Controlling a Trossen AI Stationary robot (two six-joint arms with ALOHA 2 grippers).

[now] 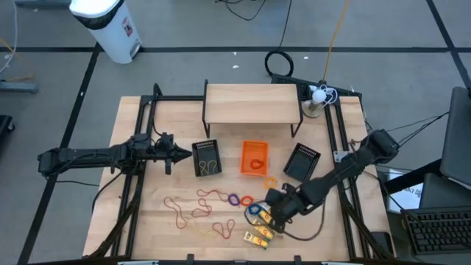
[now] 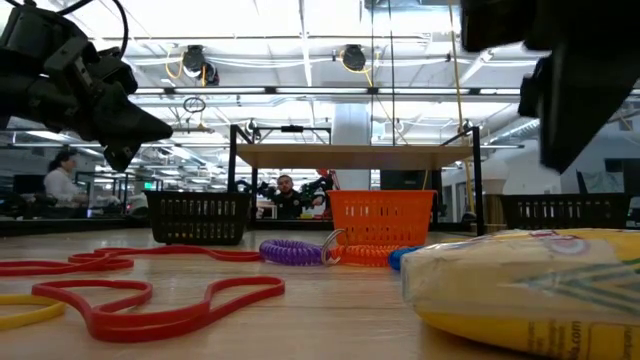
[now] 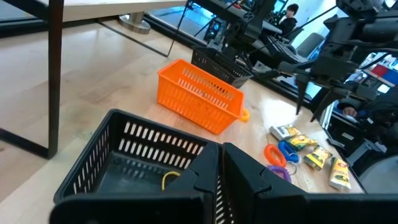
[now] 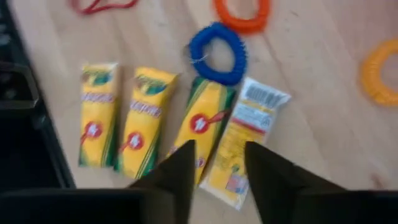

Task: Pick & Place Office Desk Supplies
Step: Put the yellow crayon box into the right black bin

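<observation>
Right gripper point(image 4: 214, 163) hangs above the yellow packets point(image 4: 186, 127), fingers parted with a gap, nothing between them. Four packets lie side by side on the wood, flat glossy rectangles with a green edge and a red round mark; the fourth one shows a barcode. Just beyond them is a blue ring point(image 4: 216, 53), coiled like a spiral cord with a small metal loop, touching the packet tops. An orange ring point(image 4: 244, 12) lies past that, a paler orange ring point(image 4: 379, 71) off to the side, and a purple ring point(image 1: 234, 199) farther along the table point(image 1: 147, 221). That makes four rings counted, all coiled plastic. Rubber bands point(image 1: 197, 210) lie loose in a tangle left of the rings, thin and flat, red, brown and tan; exact count unclear. Left gripper point(image 3: 221, 163) has its fingers pressed together, holding nothing, over the black basket point(image 3: 134, 155), a slotted plastic bin with a yellow band inside. Three baskets in all: two black, one orange basket point(image 1: 255, 157) between them. A low wooden shelf point(image 1: 252, 101) stands behind them.
</observation>
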